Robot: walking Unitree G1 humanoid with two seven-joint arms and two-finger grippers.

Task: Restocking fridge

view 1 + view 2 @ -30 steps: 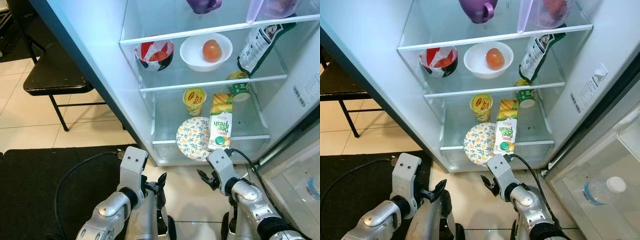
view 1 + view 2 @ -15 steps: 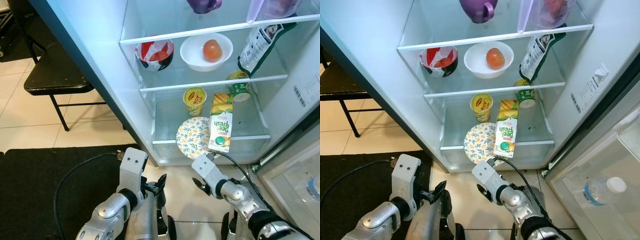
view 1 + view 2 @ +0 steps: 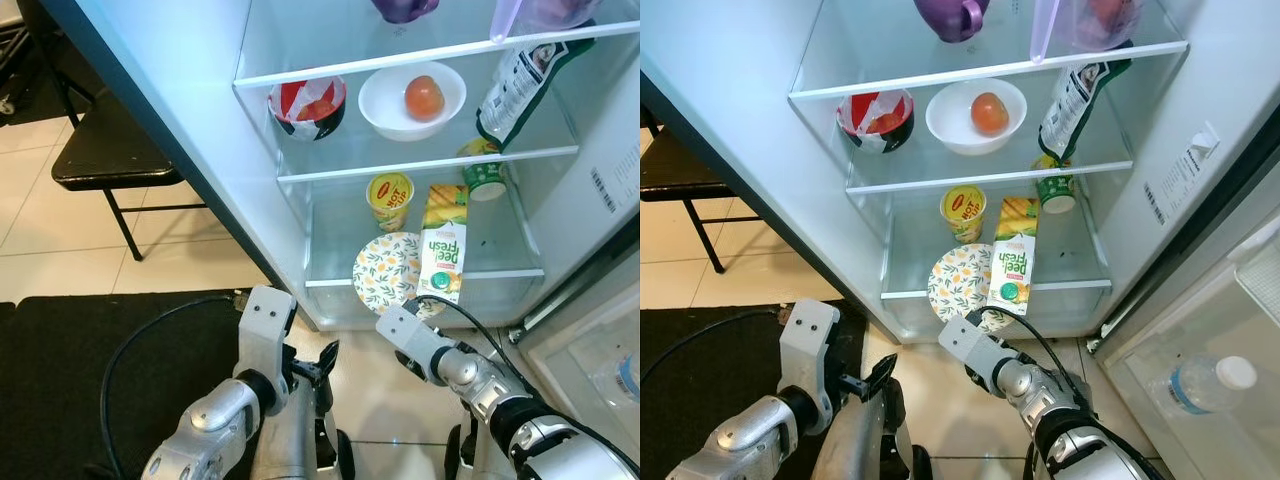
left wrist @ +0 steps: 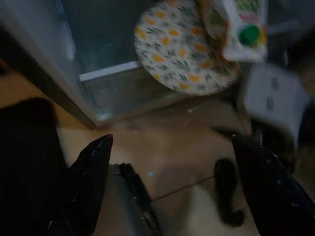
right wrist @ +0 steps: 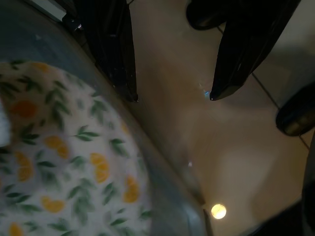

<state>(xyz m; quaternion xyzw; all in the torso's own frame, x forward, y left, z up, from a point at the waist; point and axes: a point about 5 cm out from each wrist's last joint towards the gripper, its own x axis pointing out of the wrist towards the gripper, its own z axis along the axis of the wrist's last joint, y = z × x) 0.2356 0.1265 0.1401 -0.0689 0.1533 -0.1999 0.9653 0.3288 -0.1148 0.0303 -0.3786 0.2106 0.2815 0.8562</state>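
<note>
Glass shelves carry the stock already: the carton [image 3: 441, 252] and floral plate [image 3: 386, 274] stand just ahead of the right claw [image 5: 172, 93], whose fingers are spread and empty by the fridge's bottom lip. The left claw [image 4: 172, 189], spread too, idles beside it. Next, fetching another item seems due. Beige tile, a black mat [image 3: 80, 370] and a chair [image 3: 105, 155] lie to the left.

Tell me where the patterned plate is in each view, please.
Left eye: plate, bottom shelf, left of the carton.
Right eye: plate, lower centre, again left of the carton.
Left wrist: plate, upper middle.
Right wrist: plate, lower left.
Shared landmark: the carton beside it.
</note>
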